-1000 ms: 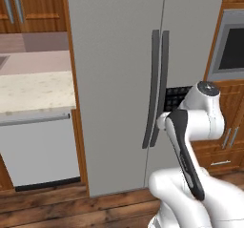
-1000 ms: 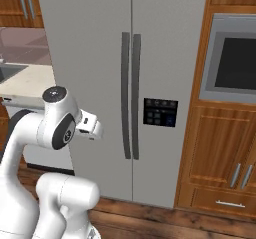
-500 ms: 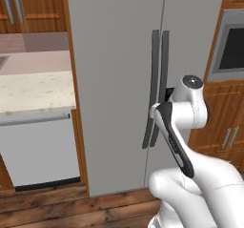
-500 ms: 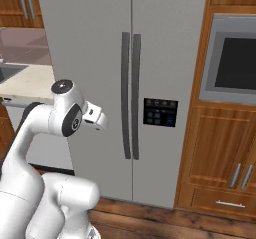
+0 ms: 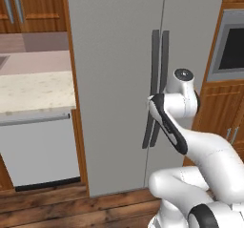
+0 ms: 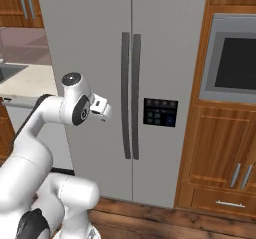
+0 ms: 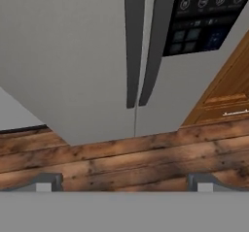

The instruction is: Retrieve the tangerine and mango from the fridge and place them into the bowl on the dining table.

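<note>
Fingers (image 7: 204, 181) spread wide, holding nothing — gripper (image 6: 102, 110) hangs short of the closed fridge (image 6: 95, 58), whose two dark vertical handles (image 6: 130, 95) run floor-to-ceiling-wise, ahead and to the hand's right — fruit not visible behind shut doors.

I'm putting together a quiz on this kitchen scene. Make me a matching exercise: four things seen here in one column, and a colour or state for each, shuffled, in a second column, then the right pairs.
Things:
1. fridge
2. fridge door handles
3. gripper
4. cabinet below the wall oven

Colour or state:
A. wooden
B. open, holding nothing
C. dark, long and vertical
D. light grey, both doors closed

Pairs: 1-D, 2-C, 3-B, 4-A
</note>
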Controlling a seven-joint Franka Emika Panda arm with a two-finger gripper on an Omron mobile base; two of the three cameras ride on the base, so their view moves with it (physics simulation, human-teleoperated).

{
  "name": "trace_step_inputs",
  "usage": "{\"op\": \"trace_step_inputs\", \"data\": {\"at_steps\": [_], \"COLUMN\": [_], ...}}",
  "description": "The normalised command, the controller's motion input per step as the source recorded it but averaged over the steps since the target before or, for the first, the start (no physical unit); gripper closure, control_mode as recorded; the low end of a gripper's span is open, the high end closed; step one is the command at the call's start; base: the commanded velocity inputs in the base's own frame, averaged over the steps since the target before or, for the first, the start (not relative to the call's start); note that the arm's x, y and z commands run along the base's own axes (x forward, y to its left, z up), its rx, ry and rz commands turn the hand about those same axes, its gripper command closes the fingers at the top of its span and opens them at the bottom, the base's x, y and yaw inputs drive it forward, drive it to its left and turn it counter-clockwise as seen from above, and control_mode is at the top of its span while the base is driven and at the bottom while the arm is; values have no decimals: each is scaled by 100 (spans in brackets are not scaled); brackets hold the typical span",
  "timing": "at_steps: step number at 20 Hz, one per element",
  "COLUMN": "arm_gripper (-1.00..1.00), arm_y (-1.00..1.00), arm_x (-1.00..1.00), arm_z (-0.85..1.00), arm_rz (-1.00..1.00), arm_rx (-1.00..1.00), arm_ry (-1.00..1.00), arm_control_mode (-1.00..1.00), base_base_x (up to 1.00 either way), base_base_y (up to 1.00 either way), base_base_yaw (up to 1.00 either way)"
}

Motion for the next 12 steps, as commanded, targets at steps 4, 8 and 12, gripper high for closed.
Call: {"op": "trace_step_inputs", "data": {"at_steps": [4, 8, 12], "arm_gripper": [-100, -100, -100], "arm_y": [-24, -38, -19], "arm_x": [45, 41, 41], "arm_z": [9, 3, 0], "arm_rz": [0, 0, 0], "arm_rx": [0, 0, 0], "arm_ry": [0, -2, -6], "arm_control_mode": [-100, -100, -100], "base_base_x": [0, 0, 0], "base_base_y": [0, 0, 0], "base_base_yaw": [0, 0, 0]}}
